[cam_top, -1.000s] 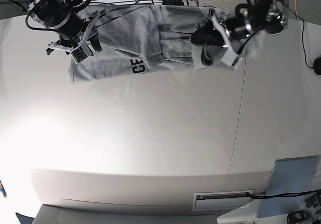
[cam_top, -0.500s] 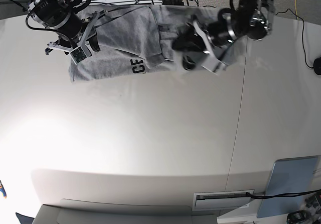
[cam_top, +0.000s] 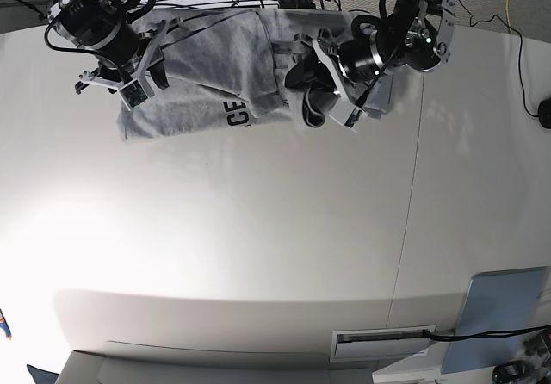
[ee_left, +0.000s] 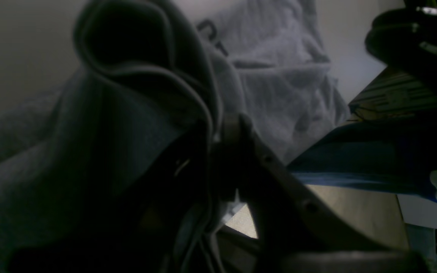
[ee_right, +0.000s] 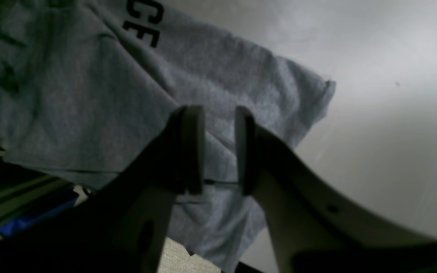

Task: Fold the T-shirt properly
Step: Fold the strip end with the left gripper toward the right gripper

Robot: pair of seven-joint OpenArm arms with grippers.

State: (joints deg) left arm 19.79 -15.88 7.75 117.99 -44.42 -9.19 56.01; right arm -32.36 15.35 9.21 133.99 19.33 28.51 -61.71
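T-shirt (cam_top: 215, 74): grey, black lettering, lying bunched along the far edge of the white surface (cam_top: 258, 246).

Right gripper (ee_right: 220, 149), at the base view's left: jaws parted a little, empty, poised above the shirt's flat corner.

Left gripper (cam_top: 320, 102), at the base view's right: jaws closed on a doubled roll of T-shirt cloth, carried over the middle of the garment.

Progress, judged: one side being folded inward; other side and final halving remain; cloth wrinkled, not squared.

Room: broad bare surface toward the near side; far edge and cables (cam_top: 215, 5) close behind; pale blue board (cam_top: 504, 306) well apart.
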